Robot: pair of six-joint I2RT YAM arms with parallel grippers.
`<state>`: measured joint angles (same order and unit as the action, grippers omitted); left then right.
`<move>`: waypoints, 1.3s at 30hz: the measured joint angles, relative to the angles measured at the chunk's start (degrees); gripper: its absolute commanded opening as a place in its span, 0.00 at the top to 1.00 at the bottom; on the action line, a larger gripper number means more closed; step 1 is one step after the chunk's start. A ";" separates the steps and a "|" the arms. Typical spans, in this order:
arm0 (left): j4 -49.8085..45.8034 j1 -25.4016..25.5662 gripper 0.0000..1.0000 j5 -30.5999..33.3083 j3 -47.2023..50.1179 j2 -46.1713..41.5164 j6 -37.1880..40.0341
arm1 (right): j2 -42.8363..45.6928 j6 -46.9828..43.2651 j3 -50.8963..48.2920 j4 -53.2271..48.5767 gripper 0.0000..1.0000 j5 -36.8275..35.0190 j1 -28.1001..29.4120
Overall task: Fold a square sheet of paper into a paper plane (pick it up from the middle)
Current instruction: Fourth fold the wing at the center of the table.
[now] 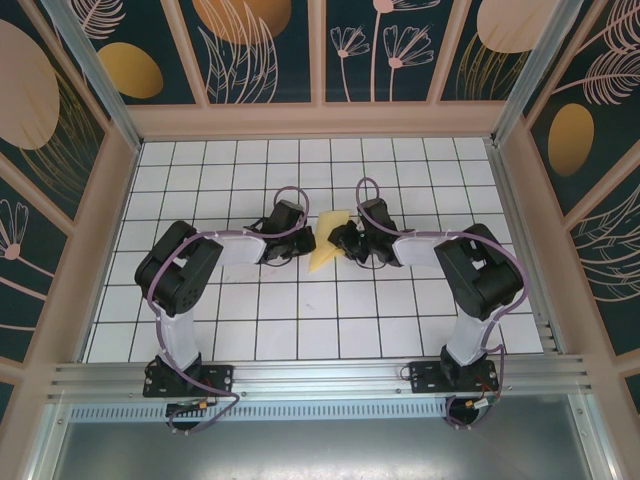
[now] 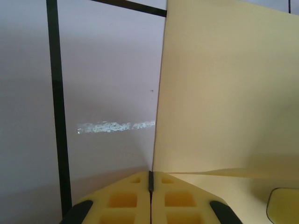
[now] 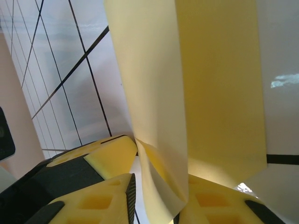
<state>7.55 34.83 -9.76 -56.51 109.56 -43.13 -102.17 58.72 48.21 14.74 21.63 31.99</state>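
Paper (image 1: 330, 242) sits between our two grippers — left gripper (image 2: 150, 182) pinches its edge shut, right gripper (image 3: 161, 198) straddles it, jaws narrowly apart.

A white table (image 1: 300, 320) is shown, ruled into square tiles by thin black lines. An aluminium rail (image 1: 320, 378) is fixed along the table's near edge. A yellow sheet of paper (image 1: 328, 240) is seen over the table's middle; contact cannot be judged.
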 measured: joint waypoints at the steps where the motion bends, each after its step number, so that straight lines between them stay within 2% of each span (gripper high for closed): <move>1: -0.37 0.00 0.89 0.09 -0.20 -0.02 0.07 | -0.02 0.11 -0.02 0.07 0.81 0.09 0.00; 3: -1.18 0.00 0.85 0.52 -0.59 -0.02 0.31 | -0.07 -0.02 0.00 0.09 0.90 0.20 0.00; 9: -4.28 0.20 0.63 3.93 -0.70 -3.52 1.64 | 0.02 0.33 0.00 -2.23 0.99 -2.89 0.07; 14: -3.89 0.15 0.42 6.08 2.75 -12.76 3.15 | 4.37 0.33 0.00 -7.17 1.00 -8.68 0.83; 16: -2.58 0.15 0.30 6.21 4.92 -16.20 4.00 | 6.69 0.37 0.04 -8.26 1.00 -10.64 1.38; 21: 6.21 0.15 0.03 4.74 14.01 -22.45 7.74 | 9.94 2.32 0.04 -9.25 1.00 -14.34 3.15; 26: 17.16 0.15 0.01 2.12 25.07 -26.97 12.35 | 10.10 6.10 -0.11 -9.20 1.00 -16.13 3.87; 30: 24.98 0.22 0.01 0.26 28.92 -27.19 16.59 | 9.46 9.27 -0.11 -8.79 1.00 -16.24 4.42; 34: 31.80 0.94 0.06 -0.28 31.21 -26.53 21.68 | 7.13 12.87 -0.11 -8.11 1.00 -15.85 4.94; 39: 37.33 2.40 0.16 0.42 32.00 -22.10 27.89 | 6.14 16.72 -0.11 -8.09 1.00 -15.74 4.92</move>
<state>44.88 37.23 -9.34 -24.51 87.46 -15.25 -96.03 75.44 48.10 6.66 5.89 36.91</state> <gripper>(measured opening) 0.864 0.070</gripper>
